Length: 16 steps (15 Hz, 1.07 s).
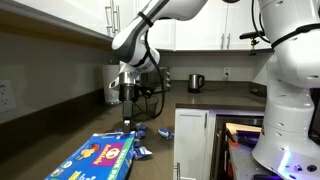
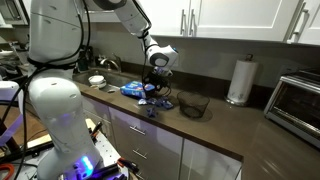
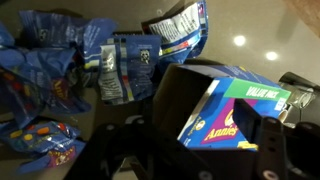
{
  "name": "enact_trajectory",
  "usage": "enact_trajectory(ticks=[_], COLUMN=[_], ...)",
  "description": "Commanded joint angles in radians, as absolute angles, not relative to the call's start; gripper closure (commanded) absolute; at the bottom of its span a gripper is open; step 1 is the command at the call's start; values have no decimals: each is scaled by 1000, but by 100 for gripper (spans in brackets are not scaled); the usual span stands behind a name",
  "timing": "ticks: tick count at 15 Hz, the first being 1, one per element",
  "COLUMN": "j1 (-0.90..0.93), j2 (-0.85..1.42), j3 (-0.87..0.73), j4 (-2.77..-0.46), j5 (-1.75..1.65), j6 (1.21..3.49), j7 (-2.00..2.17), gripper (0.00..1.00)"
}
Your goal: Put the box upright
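"What did the room look like from your station?"

"A kitchen. In an exterior view I saw white upper cabinets [image 2: 230,20] with bar handles above a long dark countertop [image 2: 235,125], and white lower cabinets [image 2: 150,140] under it."

"Anything along the wall?"

"A paper towel roll [image 2: 238,80] stood upright just beside a toaster oven [image 2: 296,100]. In an exterior view a kettle [image 1: 196,82] sat near the back corner, and a wall outlet [image 1: 5,97] showed on the dim backsplash."
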State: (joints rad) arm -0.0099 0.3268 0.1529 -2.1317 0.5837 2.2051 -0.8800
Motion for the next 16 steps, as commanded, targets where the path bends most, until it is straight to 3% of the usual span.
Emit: enact_trajectory(ticks=[1, 9, 16], j1=[-18, -35, -61], j2=[364, 389, 475], j3=[174, 208, 182], j4=[-2110, -2080, -1991], j5=[606, 699, 812], j6=[2214, 2172, 2004], j7=[-908, -944, -940], gripper=[0, 0, 0])
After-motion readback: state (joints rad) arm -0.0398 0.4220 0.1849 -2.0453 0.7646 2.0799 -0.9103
